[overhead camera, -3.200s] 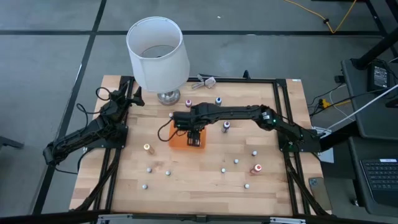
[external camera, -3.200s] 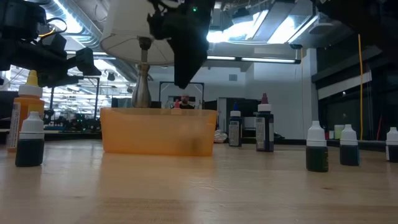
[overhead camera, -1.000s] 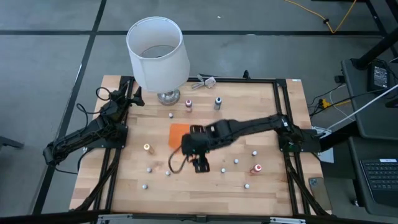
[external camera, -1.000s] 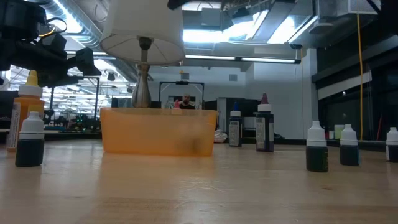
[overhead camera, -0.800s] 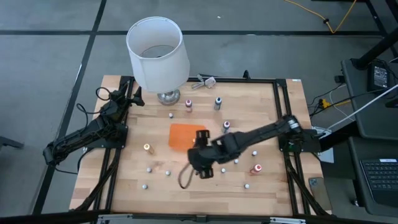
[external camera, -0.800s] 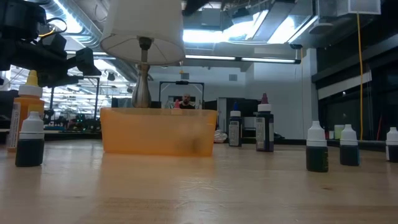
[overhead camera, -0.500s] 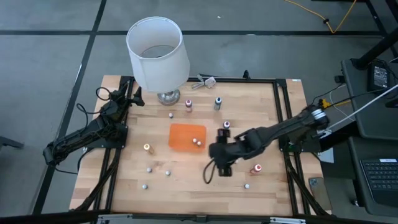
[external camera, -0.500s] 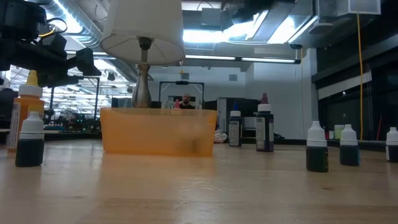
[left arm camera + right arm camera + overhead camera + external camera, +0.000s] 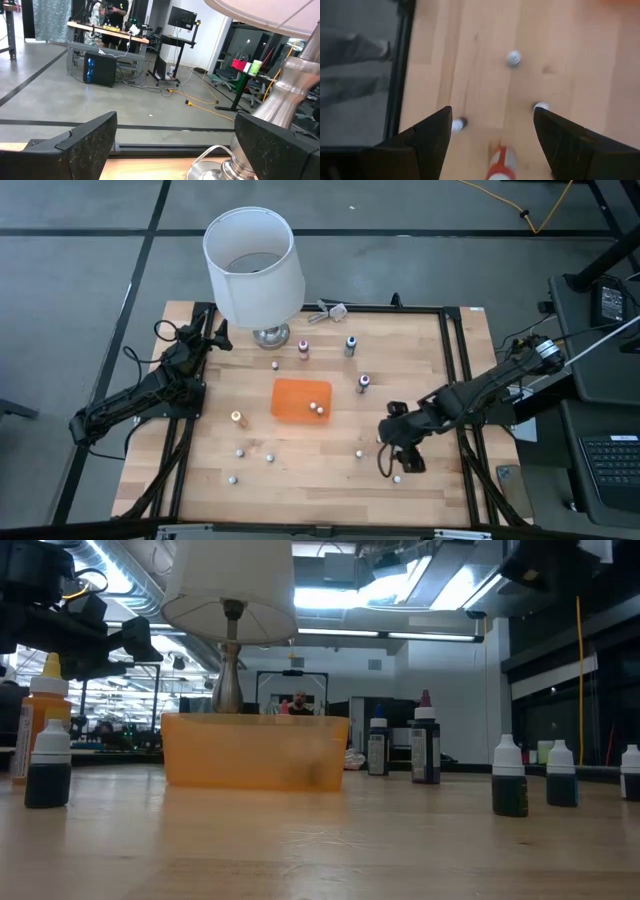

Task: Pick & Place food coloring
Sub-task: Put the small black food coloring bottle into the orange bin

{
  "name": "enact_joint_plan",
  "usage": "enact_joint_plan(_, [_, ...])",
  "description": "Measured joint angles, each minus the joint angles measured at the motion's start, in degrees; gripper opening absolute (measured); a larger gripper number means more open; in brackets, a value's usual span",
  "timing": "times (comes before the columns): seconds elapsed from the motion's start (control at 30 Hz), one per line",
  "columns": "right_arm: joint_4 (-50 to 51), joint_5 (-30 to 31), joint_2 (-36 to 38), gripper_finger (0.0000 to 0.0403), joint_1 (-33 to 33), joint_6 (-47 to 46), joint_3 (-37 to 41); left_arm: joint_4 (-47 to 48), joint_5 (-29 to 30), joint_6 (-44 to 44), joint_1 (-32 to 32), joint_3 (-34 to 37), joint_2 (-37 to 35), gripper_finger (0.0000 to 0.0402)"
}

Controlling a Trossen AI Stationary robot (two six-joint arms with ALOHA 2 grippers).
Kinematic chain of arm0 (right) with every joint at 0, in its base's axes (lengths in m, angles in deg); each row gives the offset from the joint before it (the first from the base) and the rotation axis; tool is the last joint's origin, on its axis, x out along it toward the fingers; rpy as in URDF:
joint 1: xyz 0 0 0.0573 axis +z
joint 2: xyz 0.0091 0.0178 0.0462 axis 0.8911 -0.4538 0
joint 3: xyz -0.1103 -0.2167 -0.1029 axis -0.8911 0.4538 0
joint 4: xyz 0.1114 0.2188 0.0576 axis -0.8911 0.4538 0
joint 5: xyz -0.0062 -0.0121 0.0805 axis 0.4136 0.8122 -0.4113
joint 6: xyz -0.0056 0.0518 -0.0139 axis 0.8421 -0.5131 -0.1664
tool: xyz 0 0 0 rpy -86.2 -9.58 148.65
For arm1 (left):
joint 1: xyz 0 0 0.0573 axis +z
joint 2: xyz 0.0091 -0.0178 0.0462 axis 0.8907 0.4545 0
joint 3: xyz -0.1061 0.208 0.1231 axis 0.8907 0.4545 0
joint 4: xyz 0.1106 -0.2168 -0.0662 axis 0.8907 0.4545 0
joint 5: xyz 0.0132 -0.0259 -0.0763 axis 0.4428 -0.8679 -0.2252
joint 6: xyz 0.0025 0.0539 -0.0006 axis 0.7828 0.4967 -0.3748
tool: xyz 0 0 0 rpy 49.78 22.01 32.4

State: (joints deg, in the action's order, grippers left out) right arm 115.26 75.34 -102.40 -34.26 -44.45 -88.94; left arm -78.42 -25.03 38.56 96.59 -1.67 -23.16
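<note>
We see the right gripper (image 9: 404,448) low and right in the high view, jaws wide apart, holding nothing, a red bottle (image 9: 499,165) lying between them, two white-capped bottles (image 9: 315,408) in the orange tray (image 9: 293,398), left gripper (image 9: 214,330) open by the lamp (image 9: 252,262).

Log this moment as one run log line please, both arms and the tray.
right gripper: open, above red bottle | left gripper: open, parked by lamp | orange tray: holds two bottles
</note>
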Motion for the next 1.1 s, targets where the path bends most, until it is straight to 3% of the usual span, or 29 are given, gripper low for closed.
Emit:
enact_joint_plan(0.17, [-0.1,-0.4,-0.1,0.028,1.9,3.1,0.4,0.0,0.0,0.0,0.0,0.0,0.0,0.0391])
enact_joint_plan(0.4, [-0.4,4.4,-4.6,0.028,0.3,4.2,0.4,0.0,0.0,0.0,0.0,0.0,0.0,0.0391])
enact_joint_plan(0.8, [2.5,4.6,-13.1,0.028,-8.5,-6.5,1.9,-0.1,0.0,0.0,0.0,0.0,0.0,0.0391])
enact_joint_plan(1.1, [-3.2,4.5,-14.7,0.028,-9.2,-9.1,7.2,-0.1,0.0,0.0,0.0,0.0,0.0,0.0391])
